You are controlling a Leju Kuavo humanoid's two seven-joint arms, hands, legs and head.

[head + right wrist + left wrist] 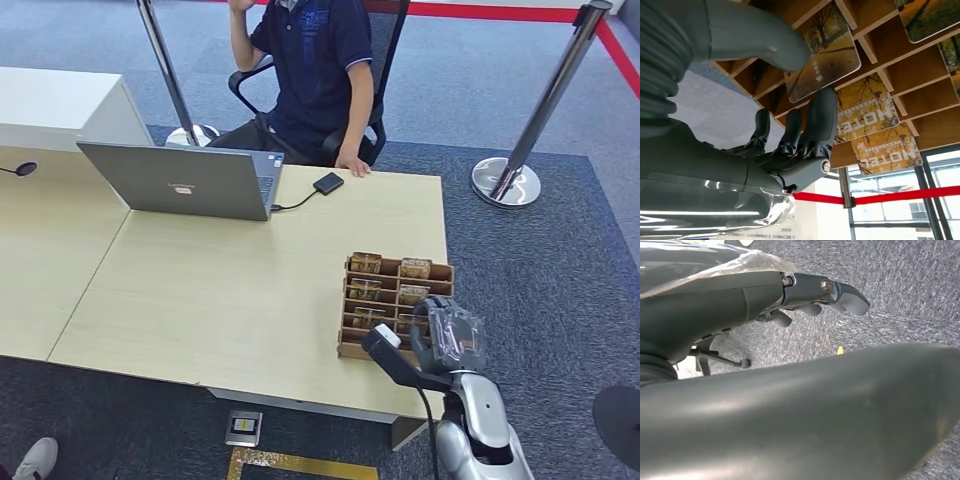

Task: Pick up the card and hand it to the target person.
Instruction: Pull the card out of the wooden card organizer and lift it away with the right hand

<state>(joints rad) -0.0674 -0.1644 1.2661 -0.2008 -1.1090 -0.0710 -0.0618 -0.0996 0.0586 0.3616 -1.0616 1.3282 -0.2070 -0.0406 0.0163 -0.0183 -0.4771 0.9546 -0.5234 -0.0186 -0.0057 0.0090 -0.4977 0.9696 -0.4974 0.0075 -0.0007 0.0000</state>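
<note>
The person (317,70) behind the table (226,290) is cut off above the shoulders. The right hand (445,335) covers the near corner of the wooden organizer (396,300), whose card prints show autumn trees and the word HOTEL.

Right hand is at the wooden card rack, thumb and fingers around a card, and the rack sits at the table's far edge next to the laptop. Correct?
One error: the wooden compartmented card rack sits at the light wooden table's near right corner, well apart from the grey open laptop; the head view shows it. The rest holds: the right hand has its thumb and fingers around a yellow autumn-tree card.
</note>
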